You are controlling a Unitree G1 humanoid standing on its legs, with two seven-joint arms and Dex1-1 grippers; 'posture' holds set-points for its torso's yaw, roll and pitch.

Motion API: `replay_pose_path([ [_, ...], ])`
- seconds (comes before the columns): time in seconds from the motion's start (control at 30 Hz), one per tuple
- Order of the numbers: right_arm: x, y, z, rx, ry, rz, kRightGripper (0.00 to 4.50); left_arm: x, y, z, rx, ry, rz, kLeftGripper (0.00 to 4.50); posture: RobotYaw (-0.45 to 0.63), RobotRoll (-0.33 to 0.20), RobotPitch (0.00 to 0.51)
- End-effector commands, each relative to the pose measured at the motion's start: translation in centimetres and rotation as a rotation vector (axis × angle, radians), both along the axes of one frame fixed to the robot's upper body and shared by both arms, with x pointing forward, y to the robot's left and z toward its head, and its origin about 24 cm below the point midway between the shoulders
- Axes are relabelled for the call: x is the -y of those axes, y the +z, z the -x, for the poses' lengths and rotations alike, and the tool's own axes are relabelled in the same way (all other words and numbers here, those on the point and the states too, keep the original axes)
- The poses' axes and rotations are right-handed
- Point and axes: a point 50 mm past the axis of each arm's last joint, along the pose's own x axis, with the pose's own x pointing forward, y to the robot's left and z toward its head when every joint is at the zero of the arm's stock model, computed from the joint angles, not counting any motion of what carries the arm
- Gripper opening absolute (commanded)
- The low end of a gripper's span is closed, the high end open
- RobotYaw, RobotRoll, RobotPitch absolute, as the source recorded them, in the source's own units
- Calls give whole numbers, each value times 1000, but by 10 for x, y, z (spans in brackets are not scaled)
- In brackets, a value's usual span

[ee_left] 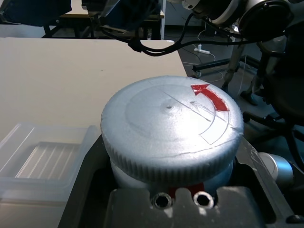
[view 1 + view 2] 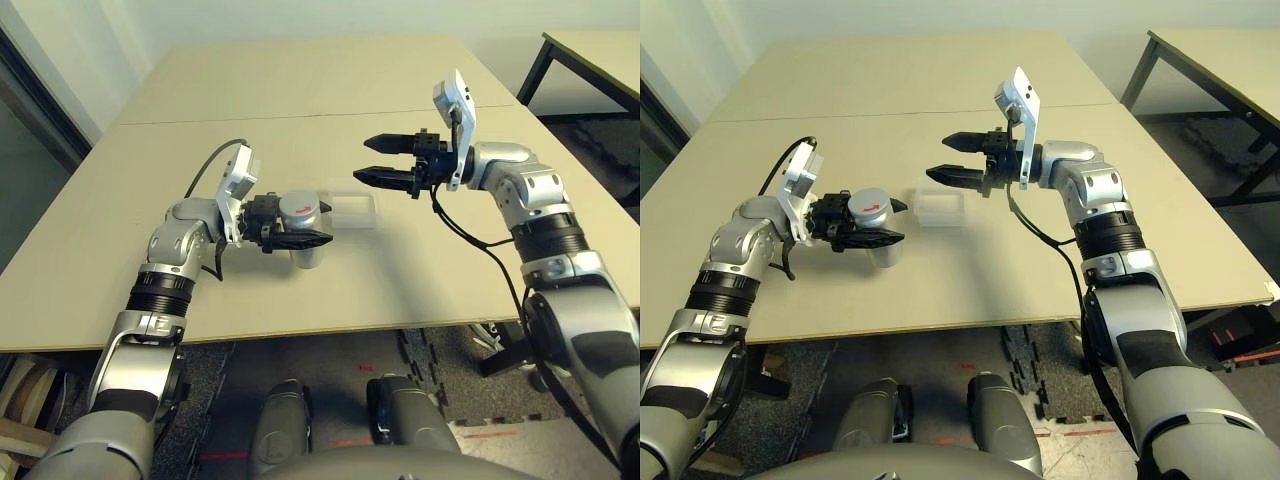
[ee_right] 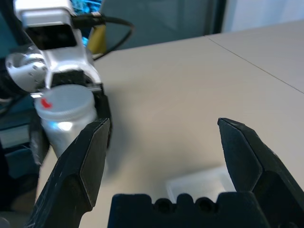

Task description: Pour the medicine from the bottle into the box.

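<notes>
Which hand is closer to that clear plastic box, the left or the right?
The left hand, gripping the bottle right beside the box; the right hand is open, farther off.

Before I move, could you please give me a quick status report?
Left gripper shut on capped bottle. Right gripper open, holding nothing. Box on table, nothing blocking it.
</notes>
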Motion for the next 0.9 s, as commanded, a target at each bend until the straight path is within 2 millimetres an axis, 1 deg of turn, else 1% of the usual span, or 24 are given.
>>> replay_pose_path([
  [0.03,-11,8,11,0,84,-25,4500,2,4,-2,20,-17,-12,2782,-64,0,39],
  [0.17,-23,10,21,-12,152,-8,4500,1,4,-2,21,-13,-13,2782,-63,0,39],
  [0.37,-43,6,32,-9,231,37,4500,2,3,-3,22,-13,-17,2782,-64,0,37],
  [0.73,-65,-2,27,-4,238,75,4500,4,4,-3,29,-30,-25,2782,-62,0,37],
  [0.9,-69,-4,26,-1,242,77,4500,5,3,-2,28,-35,-26,2782,-59,0,37],
])
